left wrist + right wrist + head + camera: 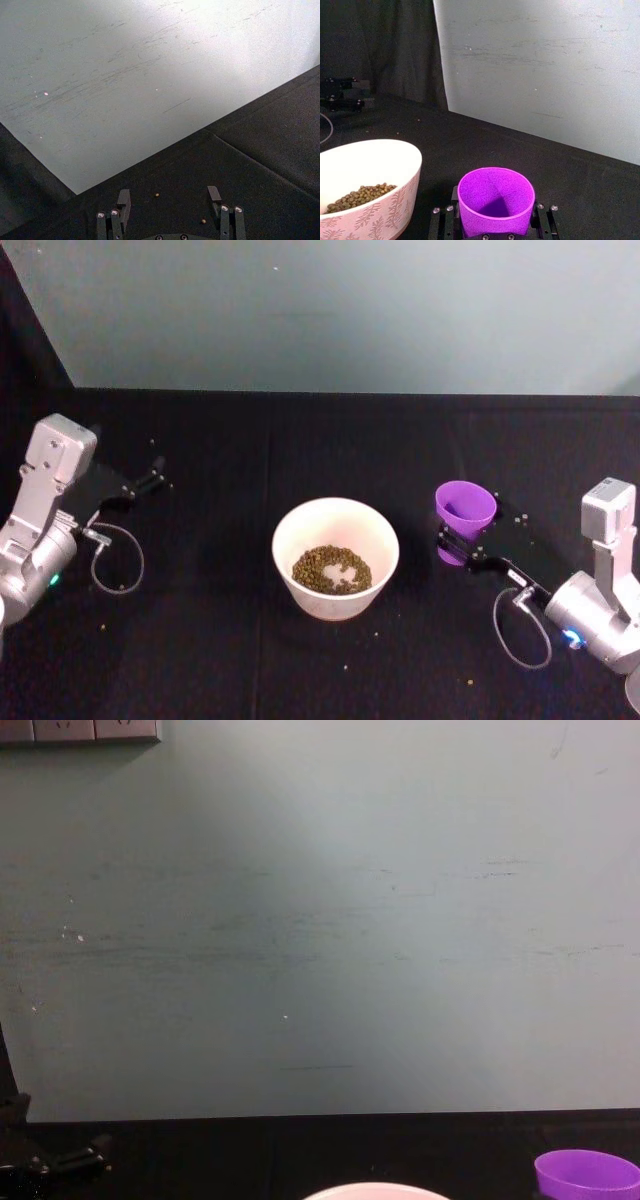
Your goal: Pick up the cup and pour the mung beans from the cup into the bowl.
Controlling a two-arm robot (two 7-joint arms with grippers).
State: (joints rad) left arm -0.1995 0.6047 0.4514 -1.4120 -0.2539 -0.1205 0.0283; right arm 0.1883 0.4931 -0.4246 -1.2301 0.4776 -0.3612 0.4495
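Two grippers flank the round white bowl [336,557] of mung beans [332,570] at centre frame: right gripper [462,545] pinching the smooth purple cup [464,519], left gripper [153,476] spread at left.

Two silver-grey arms are seen, each ending in a black gripper, left gripper [158,472] and right gripper [462,546]; a looped grey cable [118,560] is attached at each wrist.

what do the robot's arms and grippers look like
Both arms are silver-grey metal with boxy wrist blocks. The left gripper and right gripper are black with slim fingers and silver screws. A thin grey cable loops beside each wrist. A small blue-green light glows on each arm.
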